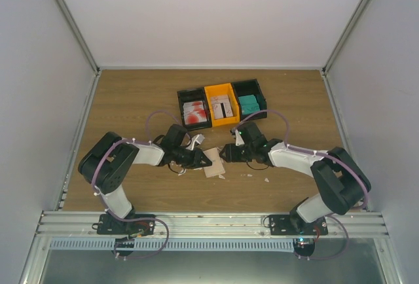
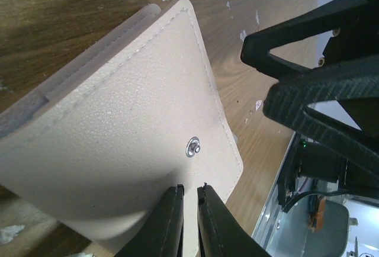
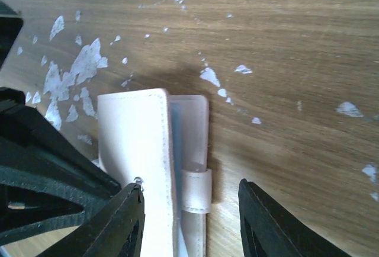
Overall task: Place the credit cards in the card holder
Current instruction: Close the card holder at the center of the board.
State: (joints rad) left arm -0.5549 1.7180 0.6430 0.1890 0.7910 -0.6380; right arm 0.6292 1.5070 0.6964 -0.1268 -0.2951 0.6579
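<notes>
The beige card holder lies on the wooden table between my two grippers. In the left wrist view its cover is lifted, with a metal snap showing. My left gripper is part open at the cover's edge; it also shows in the top view. My right gripper is open, its jaws on either side of the holder's edge and snap tab; it also shows in the top view. The credit cards lie in bins at the back: red-and-white, pale, teal.
The joined bins, black, orange and black, stand behind the grippers. Small white scraps lie on the table around the holder, and more lie right of it. Side walls enclose the table.
</notes>
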